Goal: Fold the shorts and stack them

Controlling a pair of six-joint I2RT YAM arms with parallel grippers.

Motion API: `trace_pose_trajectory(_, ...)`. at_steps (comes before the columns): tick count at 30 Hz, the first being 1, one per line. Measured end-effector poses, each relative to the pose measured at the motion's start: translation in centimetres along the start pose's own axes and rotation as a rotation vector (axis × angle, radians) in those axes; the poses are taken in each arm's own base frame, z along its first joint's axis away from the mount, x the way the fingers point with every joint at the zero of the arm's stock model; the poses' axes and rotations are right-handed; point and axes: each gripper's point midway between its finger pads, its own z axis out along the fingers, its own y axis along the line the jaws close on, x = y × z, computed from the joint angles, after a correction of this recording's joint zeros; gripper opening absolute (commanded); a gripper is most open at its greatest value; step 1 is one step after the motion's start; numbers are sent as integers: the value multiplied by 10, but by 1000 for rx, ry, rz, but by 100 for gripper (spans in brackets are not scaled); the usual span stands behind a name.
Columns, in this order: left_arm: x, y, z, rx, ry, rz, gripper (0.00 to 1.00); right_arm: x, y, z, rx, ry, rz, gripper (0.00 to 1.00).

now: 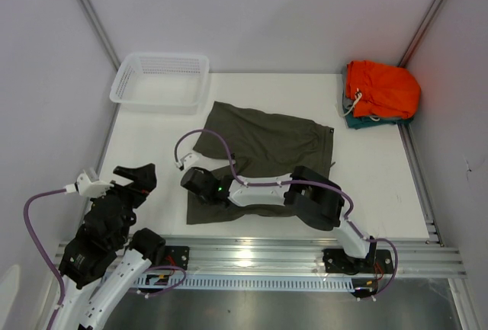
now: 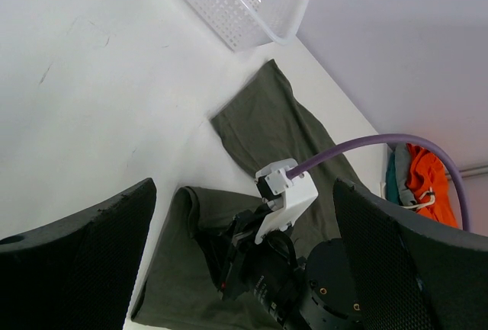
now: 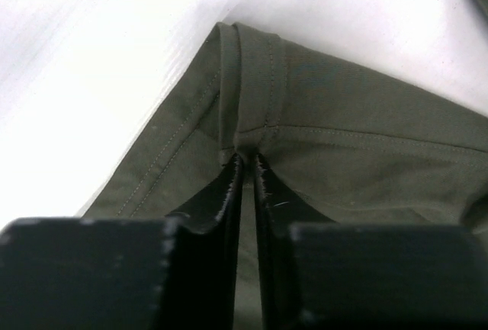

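The olive-green shorts (image 1: pixel 267 136) lie spread on the white table, partly folded, with one leg toward the near edge. My right gripper (image 1: pixel 192 181) reaches left across them and is shut on a fold of the near leg's hem (image 3: pixel 248 161). The cloth (image 3: pixel 343 116) is pinched between the two fingertips. My left gripper (image 1: pixel 133 174) is open and empty, raised over the table's left side, a little left of the shorts (image 2: pixel 282 116). The left wrist view shows the right gripper (image 2: pixel 229 246) on the cloth between my own wide-apart fingers (image 2: pixel 76 269).
A white mesh basket (image 1: pixel 160 78) stands at the back left and shows in the left wrist view (image 2: pixel 244 2). Bright orange shorts (image 1: pixel 381 90) lie on a teal garment (image 1: pixel 354 122) at the back right corner. A metal rail (image 1: pixel 252 257) runs along the near edge.
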Motion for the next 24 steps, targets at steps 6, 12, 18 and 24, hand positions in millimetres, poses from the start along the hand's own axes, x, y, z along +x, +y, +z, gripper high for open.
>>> trace_pose_trajectory(6,0,0,0,0,-1,0,99,-1,-3,3,-10,7,10,0)
trace_pose_trajectory(12,-1,0,-1,3,-5,-3,99,-6,-12,6,-7,-2,-7,0)
trace_pose_trajectory(18,-2,1,-1,3,-7,-4,99,-27,-28,10,6,-43,-54,0)
trace_pose_trajectory(24,-1,2,-1,1,-5,-2,99,-65,-36,9,12,-127,-81,0)
